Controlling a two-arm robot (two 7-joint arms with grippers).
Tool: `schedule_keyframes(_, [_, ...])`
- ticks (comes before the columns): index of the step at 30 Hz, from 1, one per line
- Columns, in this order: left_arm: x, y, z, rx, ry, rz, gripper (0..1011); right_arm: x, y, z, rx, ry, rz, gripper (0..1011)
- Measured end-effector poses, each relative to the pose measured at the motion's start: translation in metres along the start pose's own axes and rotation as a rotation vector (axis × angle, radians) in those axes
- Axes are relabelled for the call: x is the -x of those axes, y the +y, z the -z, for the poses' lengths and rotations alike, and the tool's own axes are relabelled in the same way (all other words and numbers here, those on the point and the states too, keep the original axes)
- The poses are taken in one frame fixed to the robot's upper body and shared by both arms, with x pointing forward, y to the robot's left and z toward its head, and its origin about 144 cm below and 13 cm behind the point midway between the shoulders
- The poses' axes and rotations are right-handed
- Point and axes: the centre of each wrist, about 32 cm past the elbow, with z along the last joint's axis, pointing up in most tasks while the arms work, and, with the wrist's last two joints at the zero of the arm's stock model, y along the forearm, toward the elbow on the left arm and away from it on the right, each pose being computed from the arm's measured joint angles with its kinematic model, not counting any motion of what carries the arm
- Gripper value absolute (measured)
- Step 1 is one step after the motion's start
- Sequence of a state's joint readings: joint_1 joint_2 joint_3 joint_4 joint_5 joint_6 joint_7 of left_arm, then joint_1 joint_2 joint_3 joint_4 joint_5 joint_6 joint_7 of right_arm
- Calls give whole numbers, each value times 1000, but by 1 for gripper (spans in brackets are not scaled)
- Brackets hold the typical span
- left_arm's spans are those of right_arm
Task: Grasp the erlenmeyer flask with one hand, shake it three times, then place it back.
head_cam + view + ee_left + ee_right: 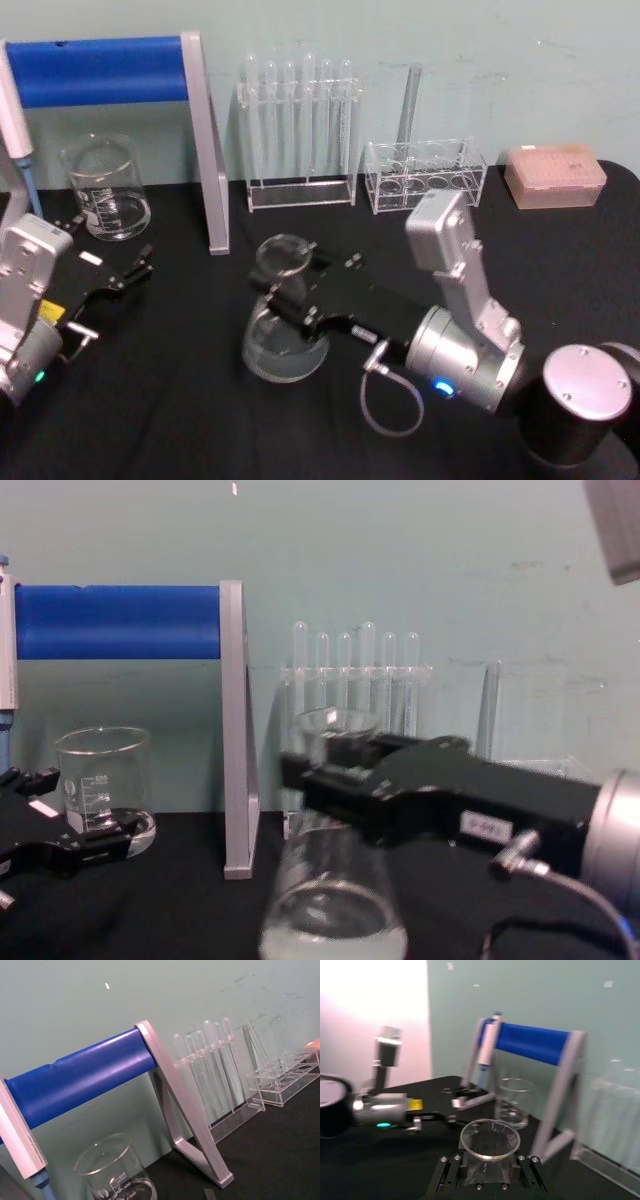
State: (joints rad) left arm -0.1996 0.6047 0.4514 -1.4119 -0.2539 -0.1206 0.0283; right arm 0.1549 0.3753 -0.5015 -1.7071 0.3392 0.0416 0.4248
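Note:
The erlenmeyer flask (285, 345) is clear glass with a wide base and a little clear liquid, and stands upright at the middle of the black table (200, 420). My right gripper (283, 290), the hand, is shut on its neck just below the flared rim. In the right wrist view the rim (490, 1139) sits between the black fingers (451, 1172). The chest view shows the flask (335, 905) low in the middle with the right gripper (320, 770) across its neck. I cannot tell whether the base touches the table. My left gripper (115, 297) rests open at the left, holding nothing.
A glass beaker (105, 190) stands back left beside a stand with a blue bar (110, 70) and a hanging pipette (15, 120). A test tube rack (298, 130), a low clear rack (425, 175) and a pink tip box (555, 175) line the back.

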Motion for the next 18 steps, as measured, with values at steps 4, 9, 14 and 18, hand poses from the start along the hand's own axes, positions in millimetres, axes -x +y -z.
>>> schedule_keyframes(4, [0, 0, 0, 0, 0, 0, 1001, -14, -7, -1, -2, -18, 88, 450])
schedule_keyframes(9, [0, 0, 0, 0, 0, 0, 1001, -30, -16, -2, -1, -33, 185, 450])
schedule_keyframes(14, [0, 0, 0, 0, 0, 0, 1001, -48, -30, -2, 2, -46, 301, 450])
schedule_keyframes(18, [0, 0, 0, 0, 0, 0, 1001, -58, -39, -3, 3, -52, 367, 450])
